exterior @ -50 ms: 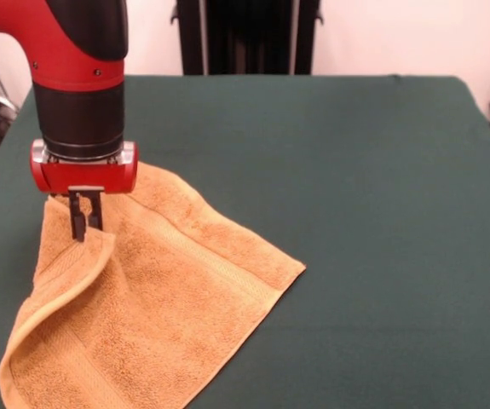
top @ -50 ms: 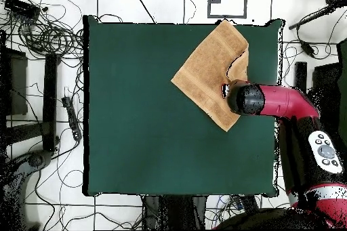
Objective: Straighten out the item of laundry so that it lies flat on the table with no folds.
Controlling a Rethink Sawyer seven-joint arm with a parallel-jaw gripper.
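One towel (exterior @ -50 ms: pixel 168 298), one fold, fingers pinching it.

We saw the towel lying near a corner of the table (exterior @ -50 ms: pixel 355 170), set diagonally, with one pointed corner reaching toward the table's middle. Its edge under the arm (exterior @ -50 ms: pixel 78 85) was curled over onto the rest of the cloth, making a raised rolled flap, while the remainder lay fairly flat. We found the gripper (exterior @ -50 ms: pixel 85 223) pointing straight down, its fingers drawn close together on the top of that lifted fold. In the overhead view the arm covered the grip.
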